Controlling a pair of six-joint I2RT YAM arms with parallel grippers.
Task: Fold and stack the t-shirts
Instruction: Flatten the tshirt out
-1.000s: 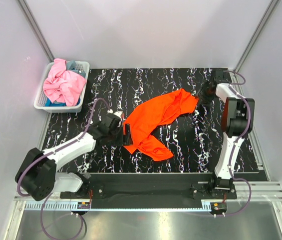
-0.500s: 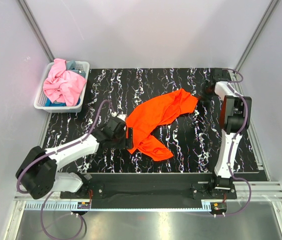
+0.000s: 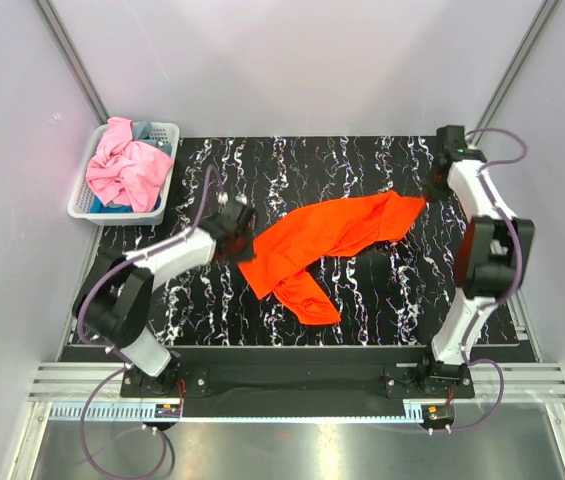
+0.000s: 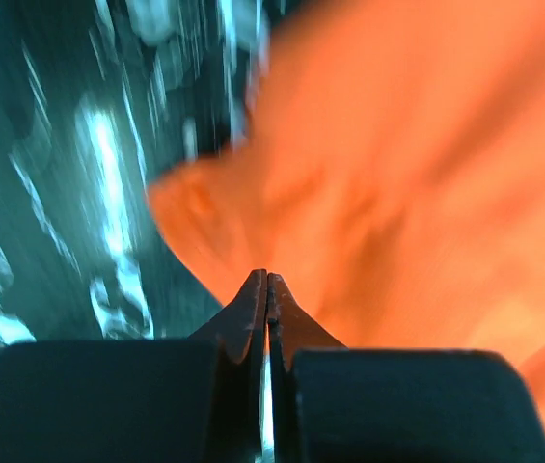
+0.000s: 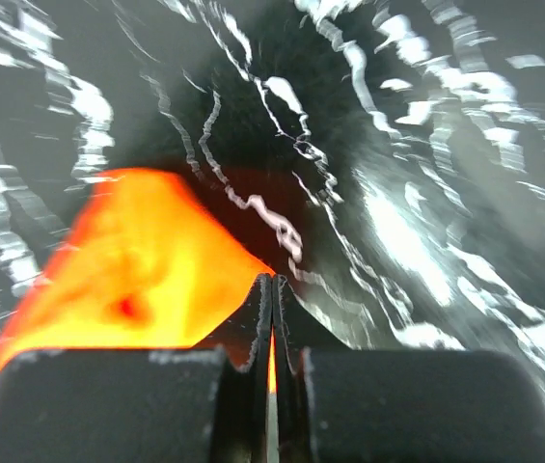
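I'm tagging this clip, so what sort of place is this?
Probably a robotics lab test cell: plain white walls box in a black marbled table, left arm and right arm hold an orange t-shirt, a white basket holds more clothes.

Top view: overhead, whole table [image 3: 362, 160]. Wrist views: close, low; all share orange t-shirt [image 3: 332, 230].
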